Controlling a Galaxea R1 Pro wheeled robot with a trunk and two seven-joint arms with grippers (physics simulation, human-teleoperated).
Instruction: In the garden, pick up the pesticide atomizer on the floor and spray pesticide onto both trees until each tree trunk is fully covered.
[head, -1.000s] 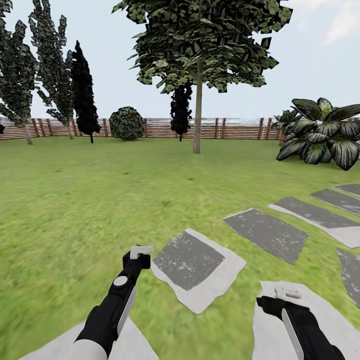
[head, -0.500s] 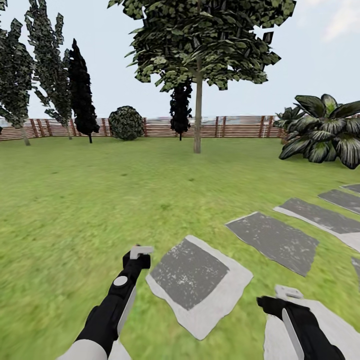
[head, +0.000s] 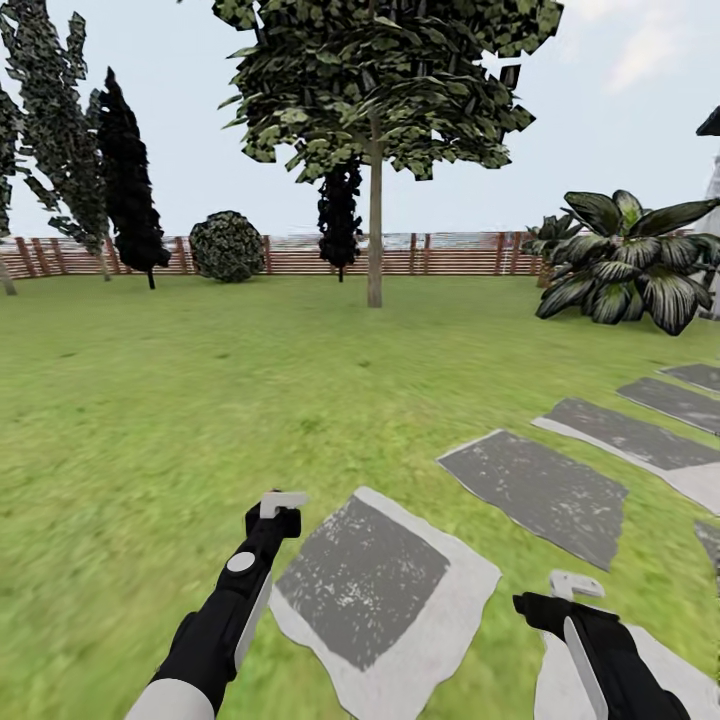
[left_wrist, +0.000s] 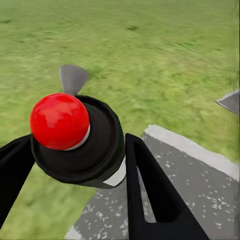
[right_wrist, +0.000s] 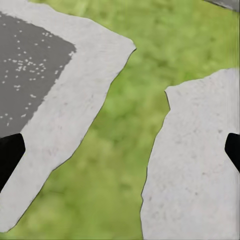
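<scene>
Two grippers ride low over the lawn (head: 150, 400) — the left gripper (left_wrist: 75, 165) clamped on the pesticide atomizer (left_wrist: 77, 137), red cap up, the right gripper (right_wrist: 120, 150) spread wide over paving stones (right_wrist: 195, 165) — while the tree trunk (head: 375, 235) stands far ahead near the fence (head: 450, 255).

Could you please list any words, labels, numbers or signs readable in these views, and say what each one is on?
There is no readable text in any of the views.
The pesticide atomizer, held between the left gripper fingers, shows a red top and the edge of a white patch, with no lettering visible on it.
The stepping stones, fence and tree trunk carry no signs or marks.
</scene>
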